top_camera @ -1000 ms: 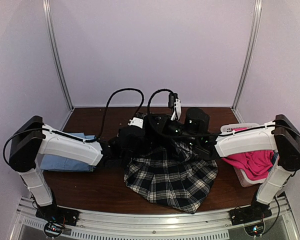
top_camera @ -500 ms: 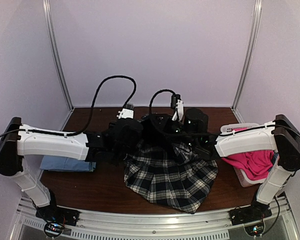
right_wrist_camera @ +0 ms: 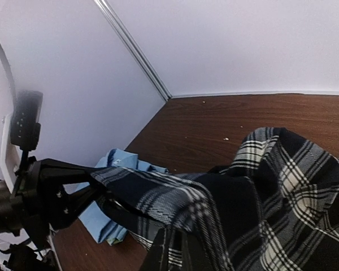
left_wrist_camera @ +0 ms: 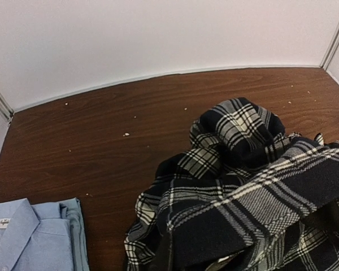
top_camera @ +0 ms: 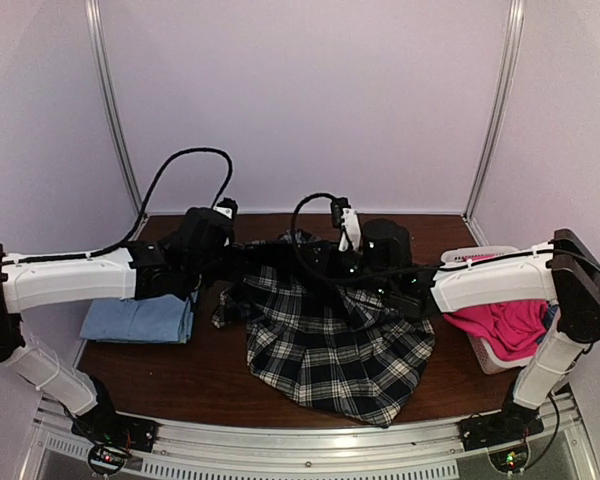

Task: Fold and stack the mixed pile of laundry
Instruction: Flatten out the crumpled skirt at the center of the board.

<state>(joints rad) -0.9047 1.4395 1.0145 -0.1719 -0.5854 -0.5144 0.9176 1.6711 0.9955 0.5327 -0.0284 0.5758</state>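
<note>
The black-and-white plaid shirt (top_camera: 335, 345) lay in a loose heap at the centre of the top view, and its upper edge was now drawn out into a dark band running toward the left of the frame. That was the change. A second before, the left gripper (right_wrist_camera: 100, 183) hung wide open over the heap, then the arm swung out leftward and the gripper snapped together on that edge. The right wrist view showed the left gripper's black fingers pinching a plaid strip at lower left.

The right gripper (top_camera: 325, 262) sat at the band's other end, mid-frame. Its jaws were buried in fabric, so I could not tell whether it gripped or had started to let go.

To my eye the shirt was being spread for folding, with no fold made yet.

Further out, a folded light blue cotton shirt (top_camera: 140, 318) rested at left on the dark brown wooden table (top_camera: 180, 375). The hot-pink trousers (top_camera: 505, 325) waited at right in the white plastic lattice basket (top_camera: 480, 255).
</note>
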